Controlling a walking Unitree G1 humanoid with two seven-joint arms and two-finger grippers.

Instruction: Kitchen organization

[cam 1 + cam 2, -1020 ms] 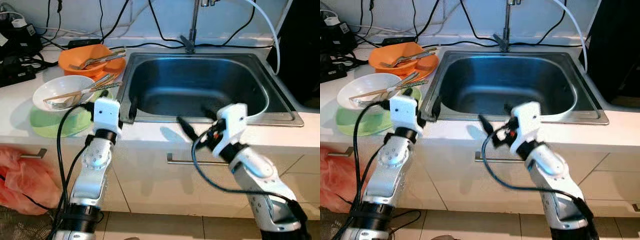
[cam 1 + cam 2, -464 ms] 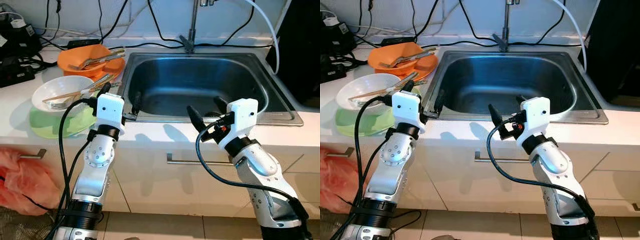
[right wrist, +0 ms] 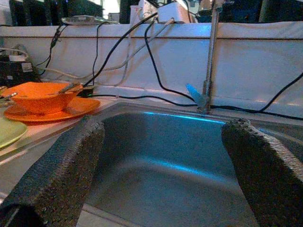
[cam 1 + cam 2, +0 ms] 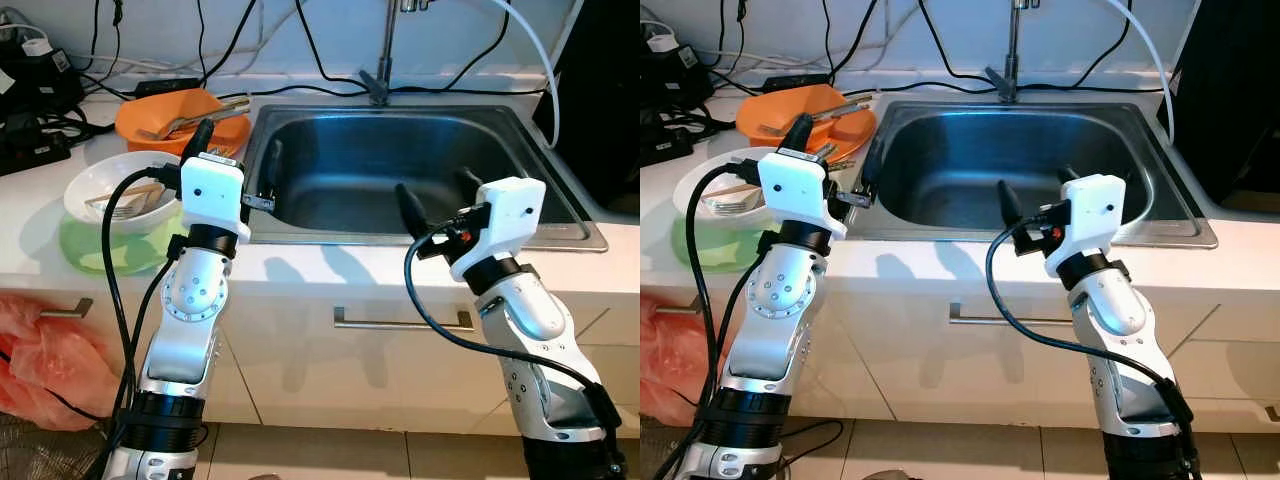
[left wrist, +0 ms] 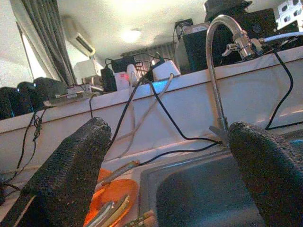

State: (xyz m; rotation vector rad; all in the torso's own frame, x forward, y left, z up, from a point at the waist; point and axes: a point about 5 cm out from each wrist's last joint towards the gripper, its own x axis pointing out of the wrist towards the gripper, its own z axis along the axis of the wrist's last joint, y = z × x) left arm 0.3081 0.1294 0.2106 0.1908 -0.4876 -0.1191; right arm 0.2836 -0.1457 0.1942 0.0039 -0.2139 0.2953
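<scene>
Stainless steel sink [image 4: 400, 170] sits empty in the white tabletop [image 4: 300, 265], so you likely have it as the drop spot for the dirty dishes stacked on its left. The white bowl [image 4: 100, 190] with cutlery rests on a green plate [image 4: 95, 250]; the orange bowl [image 4: 165, 120] sits behind. Your left gripper [image 4: 235, 165] hovers spread wide and empty between bowls and sink rim; your right gripper [image 4: 435, 195] gapes empty over the basin's front edge. Your left arm hides part of the white bowl.
</scene>
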